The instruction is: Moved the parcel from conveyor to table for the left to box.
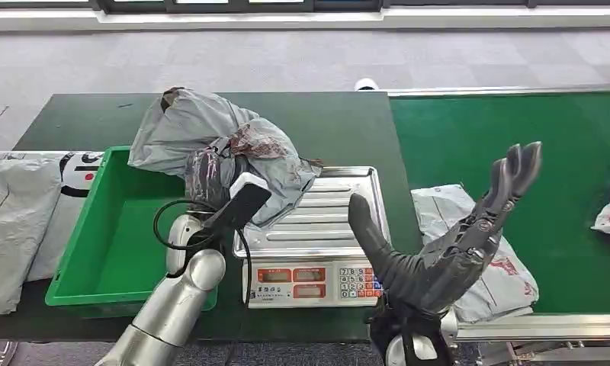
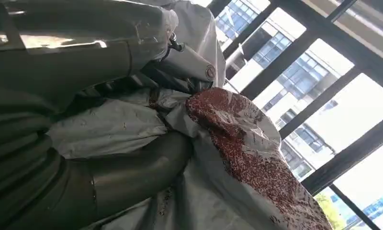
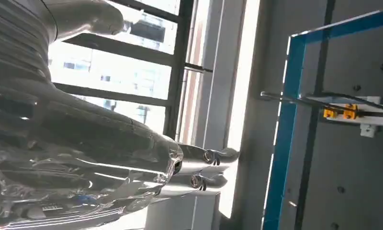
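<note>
Left hand (image 1: pixel 210 171): grips crumpled grey plastic parcel (image 1: pixel 218 141) (reddish speckled patch clearer in wrist view).
Right hand (image 1: pixel 447 236): raised, fingers spread, holding nothing.

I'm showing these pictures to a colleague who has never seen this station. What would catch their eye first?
Most striking is the crumpled grey parcel gripped by the left hand, held up between the green bin and the metal weighing scale. Next comes the right hand, raised with fingers spread and holding nothing, above another grey parcel on the bright green conveyor.
</note>
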